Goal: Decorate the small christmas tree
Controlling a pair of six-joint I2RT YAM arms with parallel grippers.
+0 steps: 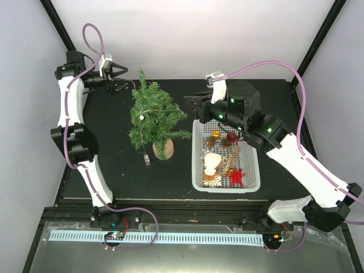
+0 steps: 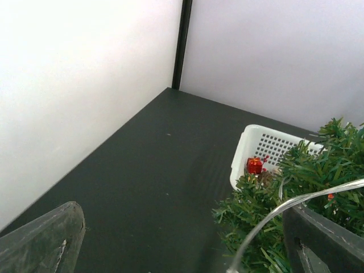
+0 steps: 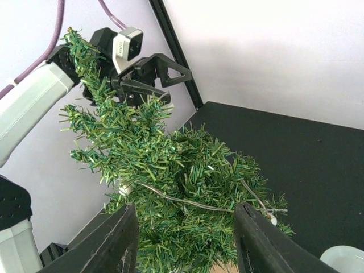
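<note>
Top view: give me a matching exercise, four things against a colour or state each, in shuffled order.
Things:
1 tree
2 basket
3 star
4 left claw

Colour or state:
A red
B open
C white
D green

Pairs: 1-D, 2-C, 3-A, 4-B

Small christmas tree [image 1: 153,116]: dark green bristly cone, thin light wire draped across the branches. It stands on its round brown base, just left of the white basket [image 1: 226,188].
</note>
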